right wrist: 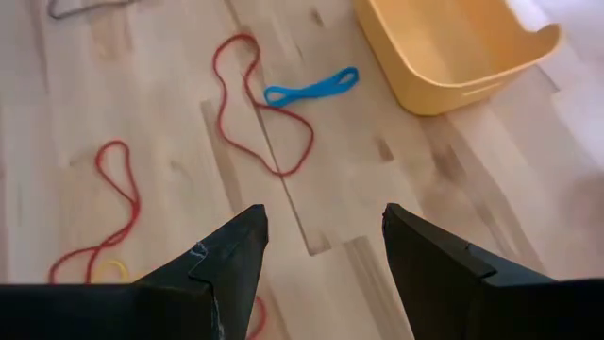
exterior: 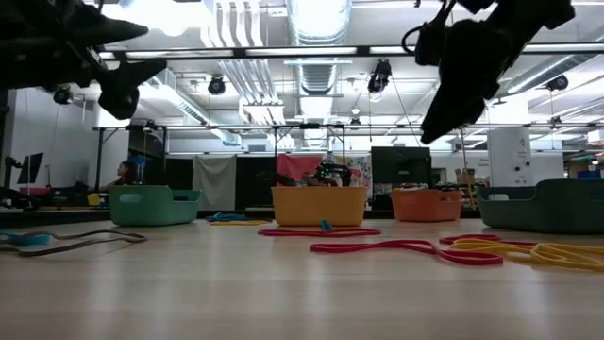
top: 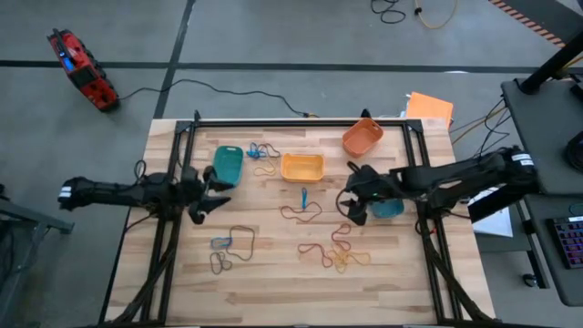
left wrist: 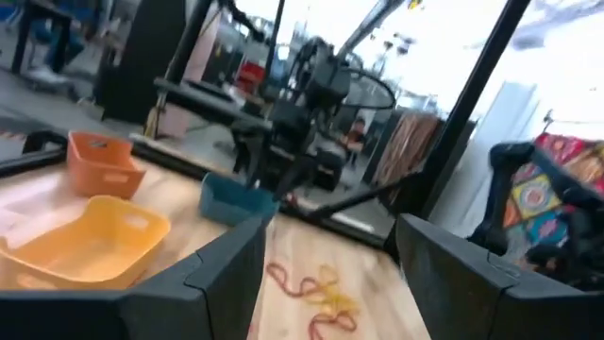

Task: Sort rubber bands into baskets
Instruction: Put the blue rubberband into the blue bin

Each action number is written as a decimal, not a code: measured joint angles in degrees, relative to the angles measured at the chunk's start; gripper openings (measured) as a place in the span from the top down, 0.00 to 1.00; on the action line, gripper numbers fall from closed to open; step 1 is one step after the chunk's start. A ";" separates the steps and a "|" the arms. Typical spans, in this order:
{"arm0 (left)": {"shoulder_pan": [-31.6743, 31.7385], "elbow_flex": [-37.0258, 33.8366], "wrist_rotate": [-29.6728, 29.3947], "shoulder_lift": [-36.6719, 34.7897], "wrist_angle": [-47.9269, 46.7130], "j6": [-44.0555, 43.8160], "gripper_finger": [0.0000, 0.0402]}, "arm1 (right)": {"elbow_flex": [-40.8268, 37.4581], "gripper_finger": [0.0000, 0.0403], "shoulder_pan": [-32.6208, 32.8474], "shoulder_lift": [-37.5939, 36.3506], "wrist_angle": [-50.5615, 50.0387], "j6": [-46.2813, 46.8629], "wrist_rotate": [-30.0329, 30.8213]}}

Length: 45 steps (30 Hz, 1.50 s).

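Rubber bands lie loose on the wooden table: a blue band (top: 303,196) (right wrist: 311,87), a red band (top: 301,214) (right wrist: 266,113), red and yellow bands (top: 337,255) (left wrist: 316,288), grey-brown bands (top: 228,246) and blue bands (top: 262,152). The teal-green basket (top: 228,165), yellow basket (top: 301,167), orange basket (top: 362,137) and blue basket (top: 389,209) stand on the table. My left gripper (top: 206,203) (left wrist: 326,236) is open and empty above the table near the teal-green basket. My right gripper (top: 352,200) (right wrist: 326,222) is open and empty above the table, beside the blue basket.
A black metal frame (top: 301,121) runs along the table's far edge and down both sides. An orange sheet (top: 430,107) lies at the far right corner. Bare wood shows along the table's near edge (top: 301,301).
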 joint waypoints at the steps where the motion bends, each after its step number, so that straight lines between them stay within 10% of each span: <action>1: -0.14 1.01 -0.59 1.66 -0.99 0.28 0.44 | 0.15 0.49 0.00 0.81 0.18 -0.60 -0.01; 10: -0.51 15.79 -7.41 18.26 -30.35 -0.38 0.44 | 0.51 0.49 0.00 5.93 0.15 -1.52 -0.01; 27: -0.71 34.22 -7.10 42.14 -33.11 6.24 0.44 | 1.90 0.49 -0.65 13.28 8.47 -7.74 1.17; 45: -0.71 39.12 -12.09 48.12 -35.50 4.39 0.44 | 4.05 0.49 -2.38 14.20 13.70 8.30 1.59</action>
